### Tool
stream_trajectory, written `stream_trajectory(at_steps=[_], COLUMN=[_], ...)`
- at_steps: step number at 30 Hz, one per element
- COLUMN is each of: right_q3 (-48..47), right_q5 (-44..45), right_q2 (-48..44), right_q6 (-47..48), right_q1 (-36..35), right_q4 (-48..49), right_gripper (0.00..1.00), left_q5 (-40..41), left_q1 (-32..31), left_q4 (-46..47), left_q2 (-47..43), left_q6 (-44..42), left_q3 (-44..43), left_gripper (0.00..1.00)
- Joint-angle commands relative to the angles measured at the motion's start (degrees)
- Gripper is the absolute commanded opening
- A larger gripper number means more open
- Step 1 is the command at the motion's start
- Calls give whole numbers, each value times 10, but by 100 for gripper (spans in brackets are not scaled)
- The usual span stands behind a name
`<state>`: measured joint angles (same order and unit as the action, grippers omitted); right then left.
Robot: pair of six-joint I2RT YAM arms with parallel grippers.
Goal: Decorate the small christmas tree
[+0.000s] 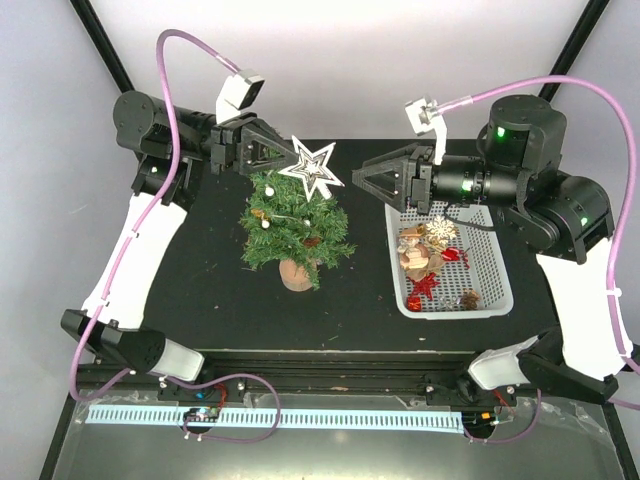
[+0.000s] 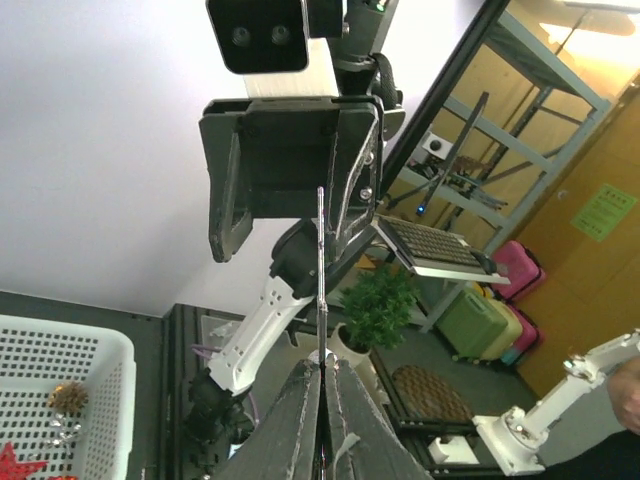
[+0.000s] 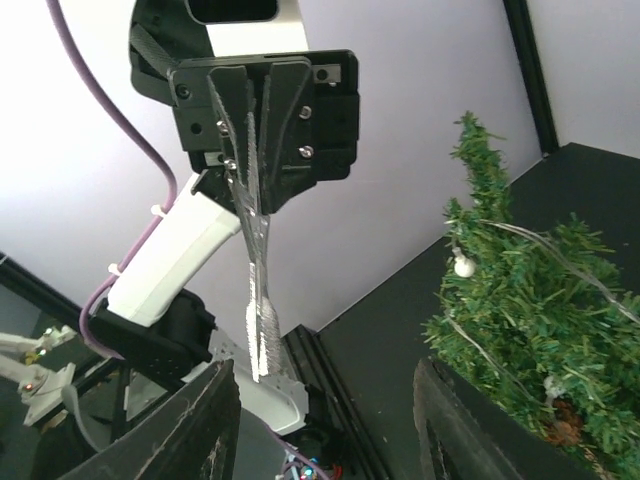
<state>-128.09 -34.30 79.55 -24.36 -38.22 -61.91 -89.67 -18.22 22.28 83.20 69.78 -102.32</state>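
The small christmas tree [image 1: 292,228] stands on its wood stump on the black table, with white beads and small ornaments on its branches; it also shows at the right of the right wrist view [image 3: 535,320]. My left gripper [image 1: 290,158] is shut on a white glittery star [image 1: 313,167] and holds it just above the tree's top. In the left wrist view the star shows edge-on as a thin strip [image 2: 320,250] between the closed fingers. My right gripper [image 1: 358,177] is open and empty, facing the star from the right; the star hangs edge-on ahead of it [image 3: 258,300].
A white mesh basket [image 1: 492,270] with red, gold and wooden ornaments sits right of the tree, under the right arm. The table's near edge has an aluminium rail with cables.
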Motion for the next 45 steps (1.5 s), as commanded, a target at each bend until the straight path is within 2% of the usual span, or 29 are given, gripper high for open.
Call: stream_trajectory(at_steps=[1,7,12,21,33,38,44,45], right_q3=[-12,-2,19,53,44,46,49,50], right_q5=[-74,-146,-157,-127,-122,-119,-113,-112], right_q2=[15,13,-4,-23,-5,-3,-2,-1], right_q6=[-11,-9,-16,-7,-10,-9,-9,-9], right_q1=[-4,-4,-4,-3,-3,-3,-3,-3], right_q4=[17,0,0,-38,-48,-51,-54,-55], right_gripper=[49,49,48,42,34,26,2,1], left_q5=[-114,-114,-114,-113,-114,-114,-114,-114], left_q1=[-20,-56,-70,-84,-110,-114,-114,-114], left_q4=[-23,-6,12,19,31,36,43,44], left_q2=[-18,-29,-32,-28,-36,-38,-36,-35], left_q6=[-16,-8,2,5,12,14,17,18], left_q3=[21,67,92,106,137,145,146,147], left_gripper=[5,4,3,3,3,3,4,3])
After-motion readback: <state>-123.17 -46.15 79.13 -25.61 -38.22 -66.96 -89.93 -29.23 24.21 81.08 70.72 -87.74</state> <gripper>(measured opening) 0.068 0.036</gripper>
